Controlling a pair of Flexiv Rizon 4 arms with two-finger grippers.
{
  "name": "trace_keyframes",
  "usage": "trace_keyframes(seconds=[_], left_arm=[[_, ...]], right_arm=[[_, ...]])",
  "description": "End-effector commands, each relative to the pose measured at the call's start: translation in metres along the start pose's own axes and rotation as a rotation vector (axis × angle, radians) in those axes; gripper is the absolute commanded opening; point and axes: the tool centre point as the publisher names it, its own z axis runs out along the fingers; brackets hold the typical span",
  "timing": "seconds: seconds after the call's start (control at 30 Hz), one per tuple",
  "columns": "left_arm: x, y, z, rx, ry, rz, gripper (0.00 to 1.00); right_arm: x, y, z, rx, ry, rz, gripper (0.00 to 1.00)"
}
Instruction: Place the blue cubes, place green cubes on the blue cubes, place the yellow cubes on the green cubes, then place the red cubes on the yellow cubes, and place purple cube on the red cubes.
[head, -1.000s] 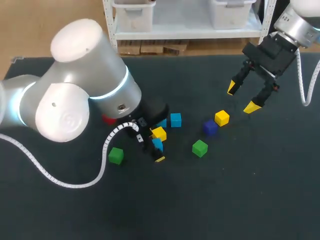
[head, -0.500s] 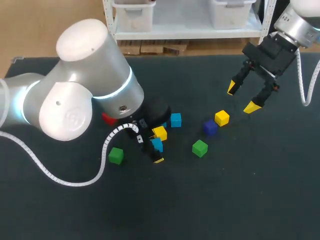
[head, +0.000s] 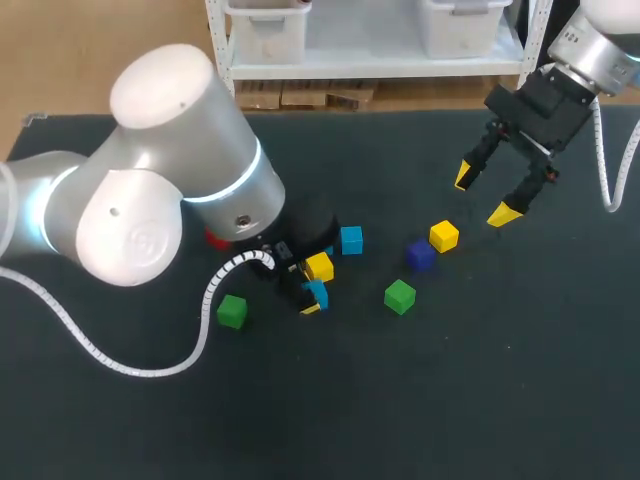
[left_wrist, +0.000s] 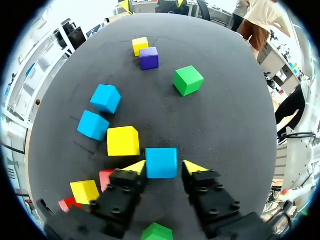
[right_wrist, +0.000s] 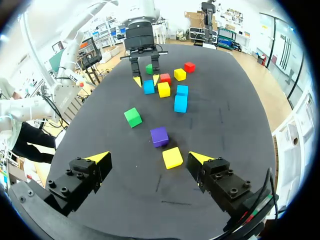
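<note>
A blue cube (left_wrist: 161, 162) rests on the dark table between the yellow tips of my left gripper (left_wrist: 164, 167), which is closing on it; the head view shows the same cube (head: 317, 292) under that gripper (head: 310, 298). Just ahead of it lie a yellow cube (left_wrist: 123, 141) and two more blue cubes (left_wrist: 93, 125) (left_wrist: 105, 98). Farther out sit a green cube (left_wrist: 188, 80), the purple cube (left_wrist: 149, 58) and another yellow cube (left_wrist: 140, 46). My right gripper (head: 483, 195) hangs open above the table's right rear, with the purple cube (right_wrist: 159, 136) and a yellow cube (right_wrist: 172, 157) below it.
A red cube (head: 215, 238) shows partly behind my left arm, and a green cube (head: 232, 311) lies beside the arm's white cable. A second green cube (head: 400, 296) stands alone near the middle. The left arm's bulk covers much of the table's left half.
The left gripper's fingers have closed in from wide open around the blue cube. The left arm shifted slightly. The right arm has not moved.
</note>
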Motion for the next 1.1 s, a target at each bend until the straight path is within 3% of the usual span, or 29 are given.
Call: trace_keyframes(seconds=[0.03, 0.23, 0.53, 0.8, 1.1], left_arm=[[0.002, 0.0, 0.001, -0.004, -0.008, 0.001, 0.0], [-0.001, -0.004, -0.01, -0.019, -0.015, 0.0, 0.0], [-0.007, -0.004, -0.053, -0.06, -0.003, 0.016, 0.0], [-0.007, 0.027, -0.083, -0.076, 0.045, 0.109, 0.0], [0.003, 0.07, -0.08, -0.034, 0.044, 0.206, 0.0]], right_arm=[[0.0, -0.001, 0.0, -0.001, -0.002, -0.001, 1.0], [0.0, -0.001, 0.0, -0.001, -0.002, -0.001, 1.0], [0.0, -0.001, 0.0, -0.001, -0.002, -0.001, 1.0], [0.0, -0.001, 0.0, -0.001, -0.002, -0.001, 1.0], [0.0, -0.001, 0.0, -0.001, -0.002, -0.001, 1.0]])
